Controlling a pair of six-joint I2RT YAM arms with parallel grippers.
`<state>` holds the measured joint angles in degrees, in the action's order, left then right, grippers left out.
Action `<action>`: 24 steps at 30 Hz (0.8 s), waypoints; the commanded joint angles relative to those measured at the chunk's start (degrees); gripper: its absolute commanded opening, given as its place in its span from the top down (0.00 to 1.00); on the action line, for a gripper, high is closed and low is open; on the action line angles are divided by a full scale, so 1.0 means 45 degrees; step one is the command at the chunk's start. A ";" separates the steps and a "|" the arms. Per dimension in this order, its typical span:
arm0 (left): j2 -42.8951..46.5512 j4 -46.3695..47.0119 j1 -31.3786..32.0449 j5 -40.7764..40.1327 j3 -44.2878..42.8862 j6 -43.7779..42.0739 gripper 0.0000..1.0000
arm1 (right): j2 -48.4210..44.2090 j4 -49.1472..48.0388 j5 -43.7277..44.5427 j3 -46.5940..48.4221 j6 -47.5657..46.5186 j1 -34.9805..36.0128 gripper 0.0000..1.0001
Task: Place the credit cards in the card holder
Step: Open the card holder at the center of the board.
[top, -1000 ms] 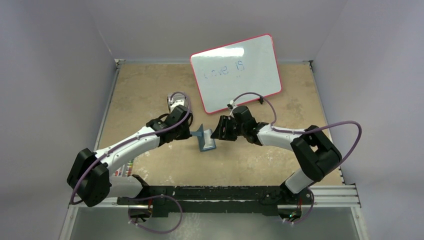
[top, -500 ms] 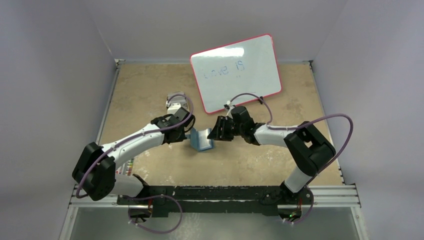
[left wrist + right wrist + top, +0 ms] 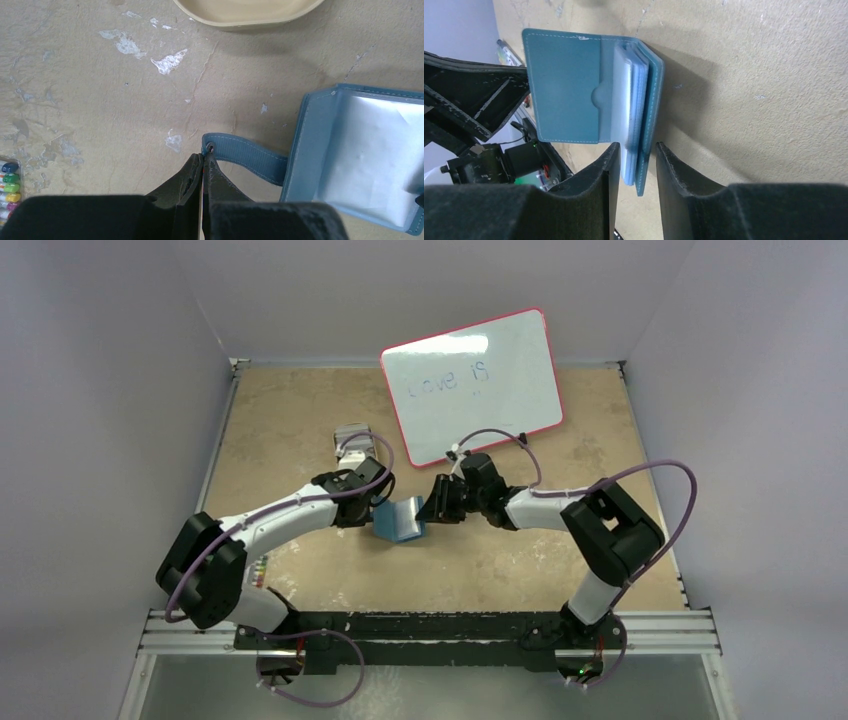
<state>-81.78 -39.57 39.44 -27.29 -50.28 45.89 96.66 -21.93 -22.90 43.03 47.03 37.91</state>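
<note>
On the table [image 3: 290, 430], the card holder [image 3: 402, 521] sits open, left gripper [image 3: 202, 156] pressed shut by its tab [image 3: 245, 157], right gripper [image 3: 636, 150] spread around one flap [image 3: 651, 110], which could slip if squeezed crooked

Whiteboard [image 3: 470, 385], tan tray [image 3: 247, 12], worn tabletop [image 3: 290, 410]

Table [image 3: 290, 420]: tan top, scuffed, with white worn patches and fine cracks.
Walls [image 3: 100, 390]: plain pale grey, on three sides.
Whiteboard [image 3: 470, 385]: red rim, faint writing, tilted, at the back wall.
Rail [image 3: 450, 625]: aluminium, along the near edge.
Light: even, soft shadows.
</note>
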 commanded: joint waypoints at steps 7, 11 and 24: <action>-0.0031 0.0535 -0.0035 0.0736 -0.0289 -0.0304 1.00 | -0.1456 0.1107 0.0485 0.0263 -0.0507 -0.0172 1.00; -0.0013 0.1671 -0.0034 0.2638 0.0031 -0.0523 0.99 | -0.2546 0.2463 0.1004 0.0340 -0.0819 -0.0187 1.00; 0.1337 0.1852 -0.0034 0.3030 -0.0660 -0.0150 0.62 | -0.2674 0.5517 0.3034 0.1473 -0.1297 -0.0178 0.99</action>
<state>-81.12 -33.95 39.40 -15.16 -50.37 44.99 85.95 -0.05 -12.69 47.13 42.09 37.32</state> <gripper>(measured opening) 0.363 0.012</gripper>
